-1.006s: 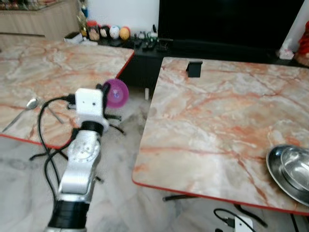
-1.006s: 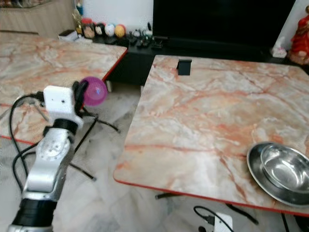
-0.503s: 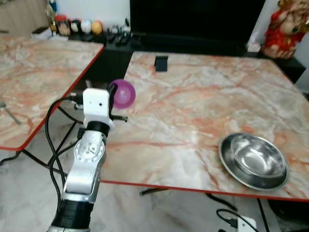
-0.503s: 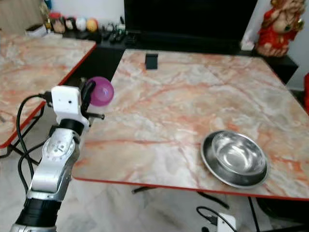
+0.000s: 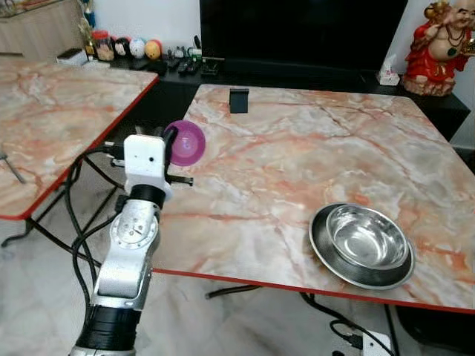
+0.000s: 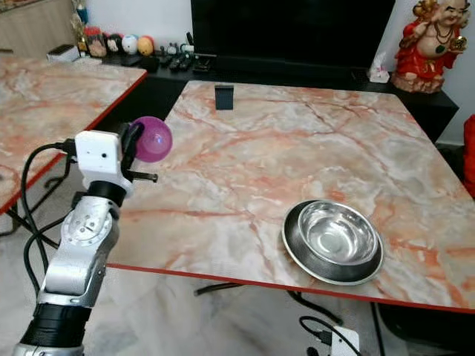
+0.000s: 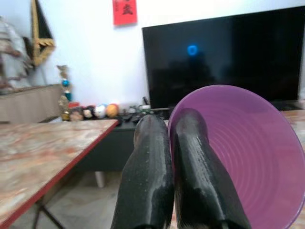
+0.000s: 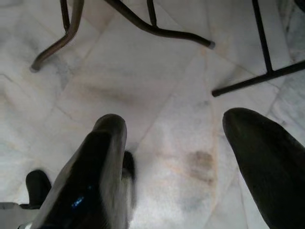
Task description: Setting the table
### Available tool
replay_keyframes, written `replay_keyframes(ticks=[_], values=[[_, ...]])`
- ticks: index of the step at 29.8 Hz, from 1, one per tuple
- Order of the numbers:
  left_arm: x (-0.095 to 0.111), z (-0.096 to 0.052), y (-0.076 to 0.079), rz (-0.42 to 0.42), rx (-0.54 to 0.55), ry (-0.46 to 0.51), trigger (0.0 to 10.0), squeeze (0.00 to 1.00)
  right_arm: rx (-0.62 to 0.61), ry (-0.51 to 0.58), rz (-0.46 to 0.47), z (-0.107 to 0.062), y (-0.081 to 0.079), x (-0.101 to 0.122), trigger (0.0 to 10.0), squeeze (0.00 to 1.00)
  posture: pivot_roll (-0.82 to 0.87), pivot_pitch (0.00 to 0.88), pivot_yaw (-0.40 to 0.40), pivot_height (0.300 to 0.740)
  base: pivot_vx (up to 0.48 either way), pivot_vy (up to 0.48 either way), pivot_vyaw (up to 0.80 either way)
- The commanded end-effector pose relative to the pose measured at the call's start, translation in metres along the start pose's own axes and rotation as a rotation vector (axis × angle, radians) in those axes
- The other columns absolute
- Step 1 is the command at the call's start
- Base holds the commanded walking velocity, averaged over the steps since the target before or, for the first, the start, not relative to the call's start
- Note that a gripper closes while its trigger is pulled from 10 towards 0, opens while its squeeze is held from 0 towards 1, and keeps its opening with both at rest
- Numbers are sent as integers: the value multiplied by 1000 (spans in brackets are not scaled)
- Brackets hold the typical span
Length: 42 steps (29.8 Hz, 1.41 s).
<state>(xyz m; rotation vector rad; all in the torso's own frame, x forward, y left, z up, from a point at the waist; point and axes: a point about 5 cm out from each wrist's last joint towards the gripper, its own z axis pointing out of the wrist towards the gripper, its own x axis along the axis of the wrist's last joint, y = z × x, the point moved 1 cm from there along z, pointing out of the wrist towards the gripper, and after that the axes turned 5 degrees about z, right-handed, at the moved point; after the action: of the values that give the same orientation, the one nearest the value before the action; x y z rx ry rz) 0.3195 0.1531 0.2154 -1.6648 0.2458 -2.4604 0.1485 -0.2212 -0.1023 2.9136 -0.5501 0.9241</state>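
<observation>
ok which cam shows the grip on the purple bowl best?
Left wrist view: the purple bowl is close up, its rim pinched between the left gripper fingers, one inside, one outside. The eye views show the bowl small, held at the table edge, with the grip itself hidden.

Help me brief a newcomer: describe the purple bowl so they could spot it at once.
Find the big marble table in front of the black TV. At its left edge, the left gripper holds a small purple bowl in the air, fingers pinched on its rim. The other bowl, the steel bowl, sits on the table inside a steel plate.
</observation>
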Motion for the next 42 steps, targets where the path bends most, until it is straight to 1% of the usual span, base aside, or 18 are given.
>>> replay_keyframes(ticks=[1,10,19,32,33,34,35,38,41,42], values=[[5,1,7,0,-23,25,10000,0,-12,5,-7,0,5,2,10000,0,121,0,-54,740,0,-259,0],[5,1,8,-4,-31,21,10000,0,-13,5,-8,0,5,2,10000,0,123,0,-55,740,0,-261,0],[2,-1,12,-13,-64,8,10000,0,-15,8,-2,0,5,3,10000,0,121,0,-54,740,0,-257,0],[-2,-2,7,-2,-101,-9,10000,0,-15,11,2,0,5,3,10000,0,124,0,-59,740,0,-234,0],[-3,-1,8,-13,-116,-19,10000,0,-16,10,2,0,5,3,10000,0,124,0,-59,740,0,0,0],[-5,-1,9,-46,-119,-30,10000,0,-16,10,2,0,5,3,10000,0,124,0,-59,740,0,0,0],[-5,-1,9,-46,-119,-30,10000,0,-16,10,2,0,5,3,10000,0,124,0,-59,740,0,0,0],[-9,-2,10,-88,-147,-63,10000,0,-16,10,3,0,5,3,10000,0,124,0,-59,740,0,0,0],[-11,-2,10,-107,-157,-76,10000,0,-16,10,4,0,5,3,10000,0,123,0,-60,740,0,0,0],[-12,-1,10,-127,-157,-87,10000,0,-16,10,5,0,5,3,10000,0,123,0,-60,740,0,0,0]])
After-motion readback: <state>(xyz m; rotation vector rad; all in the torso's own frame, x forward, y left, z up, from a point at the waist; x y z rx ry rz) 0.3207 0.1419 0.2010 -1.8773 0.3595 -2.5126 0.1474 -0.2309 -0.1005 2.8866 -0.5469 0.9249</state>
